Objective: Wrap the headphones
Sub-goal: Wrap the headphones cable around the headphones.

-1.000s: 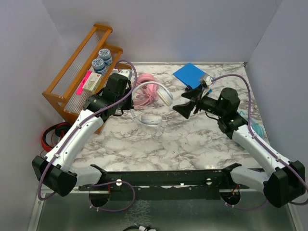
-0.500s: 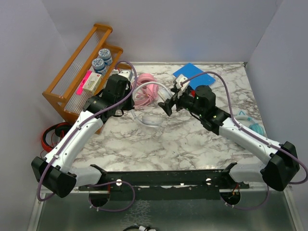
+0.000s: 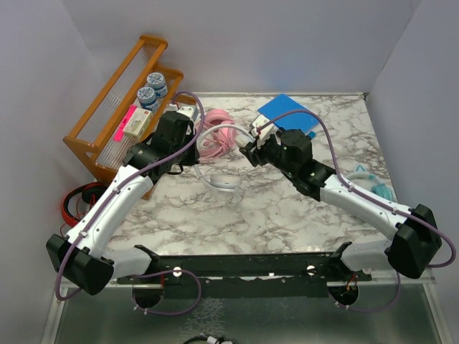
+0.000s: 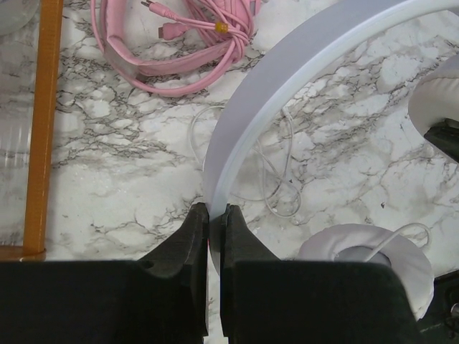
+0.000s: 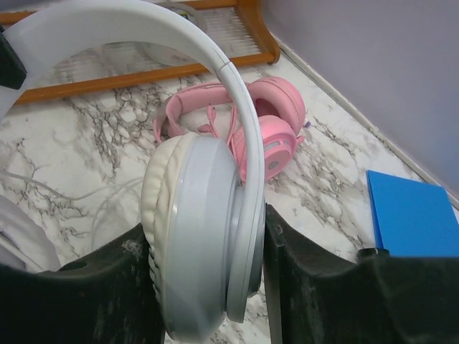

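Left wrist | left jaws pinch white headband [image 4: 287, 68] (edge-on) | right jaws closed around its earcup [image 5: 201, 236]

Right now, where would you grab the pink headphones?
Probably the headband, coming from above: the pink headphones seem to lie flat on the table, the band is thin enough to pinch, and the cups look too wide.

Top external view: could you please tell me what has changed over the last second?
The right gripper swung left across the table and closed on an ear cup of the white headphones. The left gripper stayed clamped on their headband; the pink headphones did not move.
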Motion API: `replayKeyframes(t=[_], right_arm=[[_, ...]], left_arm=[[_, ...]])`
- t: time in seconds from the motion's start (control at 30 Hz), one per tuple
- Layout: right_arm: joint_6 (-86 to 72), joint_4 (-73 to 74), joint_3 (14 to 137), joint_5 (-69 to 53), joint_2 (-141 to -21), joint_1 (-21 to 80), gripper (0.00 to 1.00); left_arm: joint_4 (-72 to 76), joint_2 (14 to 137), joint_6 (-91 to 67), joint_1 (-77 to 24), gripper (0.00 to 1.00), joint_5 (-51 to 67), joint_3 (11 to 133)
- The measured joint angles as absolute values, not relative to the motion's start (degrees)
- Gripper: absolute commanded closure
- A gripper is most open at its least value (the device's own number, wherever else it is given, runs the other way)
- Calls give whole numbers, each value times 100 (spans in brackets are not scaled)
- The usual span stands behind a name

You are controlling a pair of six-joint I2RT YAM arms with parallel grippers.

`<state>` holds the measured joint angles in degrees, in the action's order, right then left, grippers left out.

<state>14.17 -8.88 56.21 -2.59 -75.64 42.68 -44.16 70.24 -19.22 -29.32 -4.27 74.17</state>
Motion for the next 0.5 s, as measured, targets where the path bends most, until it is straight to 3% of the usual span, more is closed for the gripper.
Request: replayKeyframes(t=[0.03, 0.1, 0.17, 0.33, 0.4, 0.5], right_arm=[[1431, -888, 5621, -259, -7564, 4268, 65], [1439, -888, 5618, -257, -7564, 4270, 68], [1406, -871, 5618, -239, -7564, 4270, 70], [1328, -600, 5623, -331, -7673, 4318, 72], [1288, -440, 5662, -445, -7797, 4318, 72], [1232, -298, 5714, -696, -7935, 4318, 71]], left_arm=[[-4423, 7017, -1920, -2932, 80, -423, 7417], [-4431, 6993, -1903, -2932, 53, -416, 7411], [-4407, 6960, -1916, -2932, 36, -362, 7411], [-4287, 6820, -1916, -2936, 19, -231, 7413], [-4281, 6764, -1850, -2936, 3, -191, 7413], [-4287, 6702, -1673, -2936, 1, -169, 7413]])
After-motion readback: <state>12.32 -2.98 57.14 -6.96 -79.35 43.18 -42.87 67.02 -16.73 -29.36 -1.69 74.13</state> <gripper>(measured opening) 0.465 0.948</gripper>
